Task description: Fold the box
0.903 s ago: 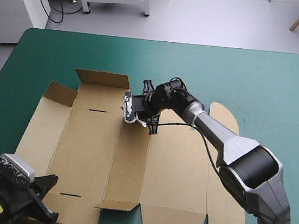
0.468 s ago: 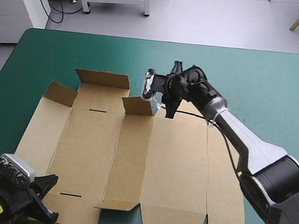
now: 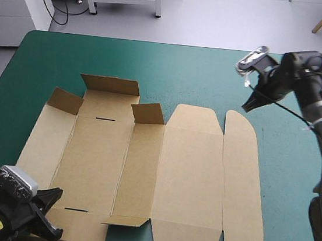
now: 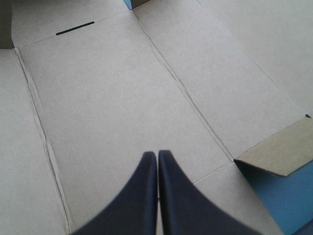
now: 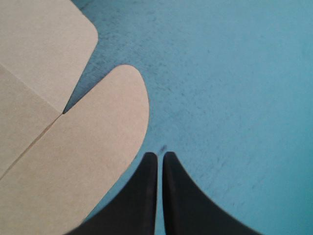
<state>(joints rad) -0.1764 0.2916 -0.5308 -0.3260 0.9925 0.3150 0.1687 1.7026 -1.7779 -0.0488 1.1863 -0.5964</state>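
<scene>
The box lies as a cut brown sheet on the teal-green cover, mostly flat. Three flaps along its far-left part stand partly raised: the wide far flap, the corner flap and the small tuck flap.

The right gripper hangs clear of the board over bare cover. Its black fingers are pressed together and hold nothing. The rounded lid flap lies just beside and under its tips, not touching them. The left gripper is likewise closed and empty. It sits over the near-left part of the sheet, with the slotted panel stretching ahead of it.

Judgement: folding is at an early stage, with flaps pre-creased and no wall yet tucked. The next move probably calls for the right gripper to come back to a flat flap or side wall, get under its edge and lever it upright while the left steadies the sheet.

Against the earlier pictures, the right gripper was down at the small tuck flap and has since withdrawn toward the table's far-right corner. That flap now stands free. The left gripper is unchanged.
</scene>
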